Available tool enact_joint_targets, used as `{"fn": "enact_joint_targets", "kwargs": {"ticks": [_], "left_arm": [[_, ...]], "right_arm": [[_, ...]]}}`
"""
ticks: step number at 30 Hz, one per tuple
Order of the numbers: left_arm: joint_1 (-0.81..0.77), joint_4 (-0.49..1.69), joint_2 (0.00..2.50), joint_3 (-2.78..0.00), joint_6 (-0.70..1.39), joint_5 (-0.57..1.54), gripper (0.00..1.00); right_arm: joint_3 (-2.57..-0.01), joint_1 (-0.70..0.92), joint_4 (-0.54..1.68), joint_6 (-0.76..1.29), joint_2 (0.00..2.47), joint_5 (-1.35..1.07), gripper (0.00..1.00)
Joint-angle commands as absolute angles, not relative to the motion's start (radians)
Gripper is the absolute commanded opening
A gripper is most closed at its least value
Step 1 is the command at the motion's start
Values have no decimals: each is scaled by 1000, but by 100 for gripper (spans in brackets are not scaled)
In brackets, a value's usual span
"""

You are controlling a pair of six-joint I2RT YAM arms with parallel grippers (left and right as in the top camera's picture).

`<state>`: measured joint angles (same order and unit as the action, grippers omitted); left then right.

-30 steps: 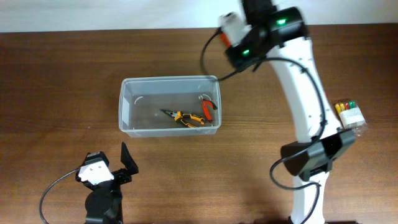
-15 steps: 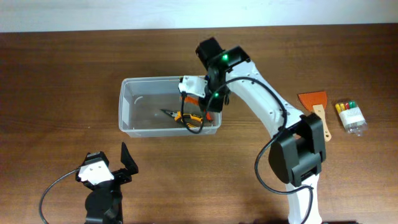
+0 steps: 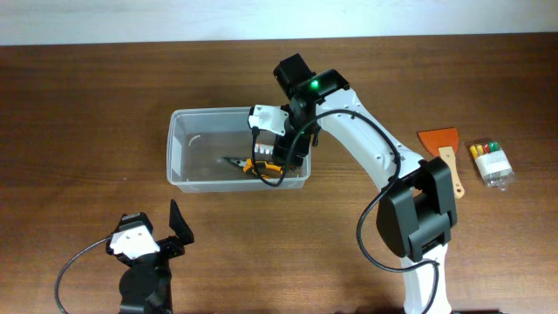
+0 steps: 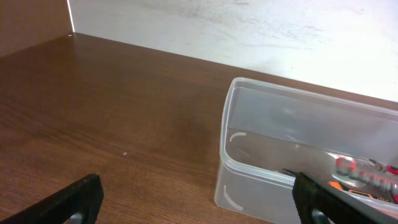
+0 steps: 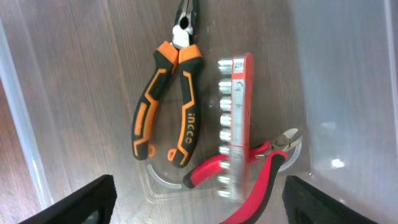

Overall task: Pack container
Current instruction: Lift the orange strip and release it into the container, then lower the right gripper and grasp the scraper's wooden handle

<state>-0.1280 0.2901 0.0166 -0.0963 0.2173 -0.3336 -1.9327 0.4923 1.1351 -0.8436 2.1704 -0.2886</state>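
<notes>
The clear container [image 3: 177,148] stands mid-table. My right gripper [image 3: 277,155] hangs open over its right end, nothing between its fingers [image 5: 93,205]. Below it, on the container floor [image 5: 81,74], lie orange-and-black pliers [image 5: 166,102], red-handled cutters [image 5: 258,171] and a red strip of bits [image 5: 236,124] resting across the cutters, slightly blurred. My left gripper [image 3: 166,228] sits open near the front left of the table, apart from the container [image 4: 261,162], which shows to its back right.
An orange scraper with a wooden handle [image 3: 442,148] and a small clear pack of coloured pieces [image 3: 490,162] lie on the table at the right. The right arm's base [image 3: 418,218] stands at the front right.
The right arm swung from the back of the table to over the container's right end. Its jaws went from shut to open, and the red strip of bits now lies in the container.
</notes>
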Motion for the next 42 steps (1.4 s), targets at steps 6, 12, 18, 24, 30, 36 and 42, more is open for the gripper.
{"fn": "enact_joint_targets", "kwargs": {"ticks": [6,12,18,24,30,36,42], "left_arm": [[-131,292,12,-93,208,-337,99],[-131,292,12,-93,208,-337,99],[-131,292,12,-93,208,-337,99],[-131,292,12,-93,208,-337,99],[-131,292,12,-93,208,-337,99],[-131,292,12,-93,208,-337,99],[-131,292,12,-93,208,-337,99]], "right_arm": [[-2398,366,1453,-532,2135,20,93],[-2604,119,1674,-506,2053,-6,91],[-2548,-199,1699,-438,1860,-30,96],[-2209,-360,1682,-440,1633,-56,96],[-1701,-450,1461,-537,1541,-55,99],[-1545,-481,1295,-625,1679,-31,99],[-1545,-477,1267,-630,1861,-44,99]]}}
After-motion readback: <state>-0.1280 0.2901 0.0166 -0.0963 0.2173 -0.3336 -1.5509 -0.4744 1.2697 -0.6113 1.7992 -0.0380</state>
